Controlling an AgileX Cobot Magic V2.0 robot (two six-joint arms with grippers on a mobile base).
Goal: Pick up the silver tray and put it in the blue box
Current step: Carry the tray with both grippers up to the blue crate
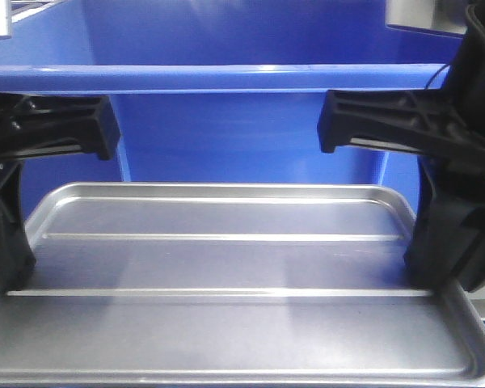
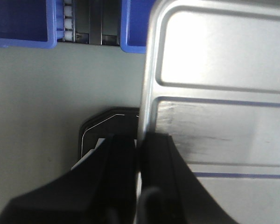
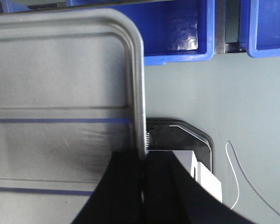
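Silver tray (image 1: 242, 267): large, shallow, rectangular metal piece with rounded corners, sloped sides and two long raised ribs on a flat base. It filled the 6 o'clock half of the front view. It sat outside the blue box (image 1: 226, 78), and its far edge appeared below the box rim in that view.

Blue box: deep, bright-blue plastic crate with a thick rim, at 12 o'clock beyond the tray. Its near wall rose just behind the tray's far edge.

Your left gripper (image 2: 140, 151): black, at the tray's 9 o'clock short side. The jaws were drawn almost together, one finger inside the rim and one outside, pinching the thin metal edge.

Your right gripper (image 3: 143, 161): black, at the 3 o'clock short side. Its jaws were drawn in the same way, clamped across the rim.

Table (image 2: 37, 93): pale grey surface, seen past the tray's edge in both wrist views. You could not tell from these views whether the tray hung clear of it.

Step in hand, as judged: both grasps were made and the tray was at the carry stage, with the placement not yet done.

Next move, as judged: you needed to raise both arms together until the far edge cleared the rim. The gripper spacing had to stay fixed so neither edge slipped. Then you would advance toward 12 o'clock, lower the tray level inside the box and part both pairs of jaws at once.
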